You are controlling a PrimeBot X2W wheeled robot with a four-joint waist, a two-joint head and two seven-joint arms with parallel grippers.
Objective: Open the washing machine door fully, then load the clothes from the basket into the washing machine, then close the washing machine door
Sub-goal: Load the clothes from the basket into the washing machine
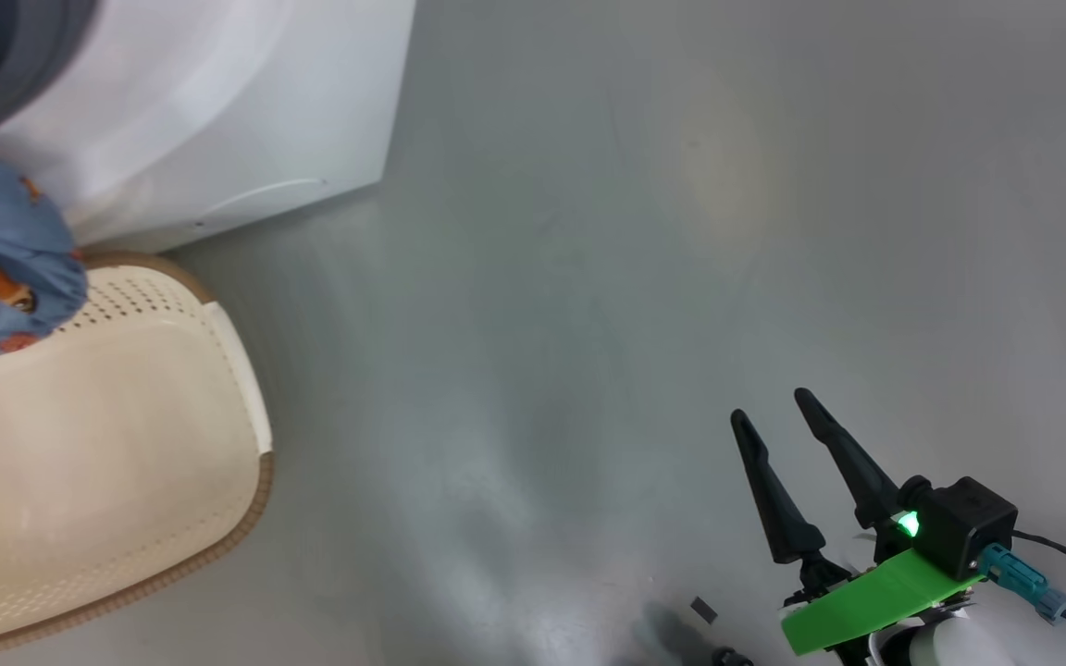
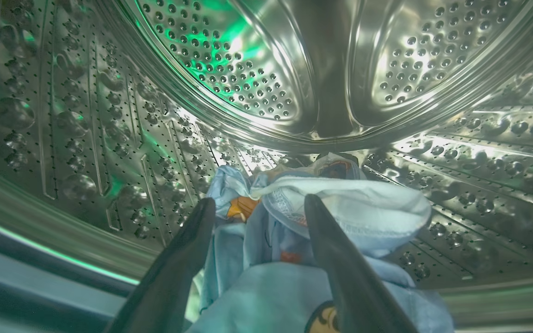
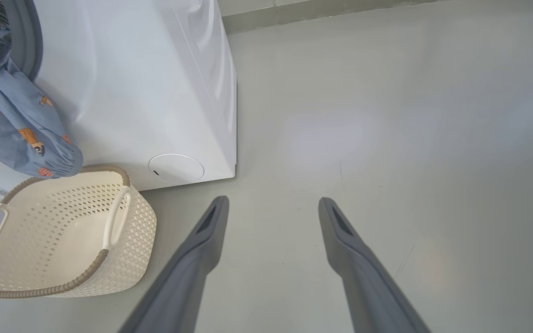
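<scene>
Clothes (image 2: 340, 208) sat in the washing machine (image 3: 155, 92), one trailing over its rim — basket (image 3: 132, 231) empty, left gripper (image 2: 259, 199) and right gripper (image 3: 271, 200) open; closing not yet done.

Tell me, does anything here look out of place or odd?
Yes. A blue printed cloth hangs out of the washing machine opening. It droops down the white front to just above the basket instead of lying fully inside, so the door might catch it.
</scene>
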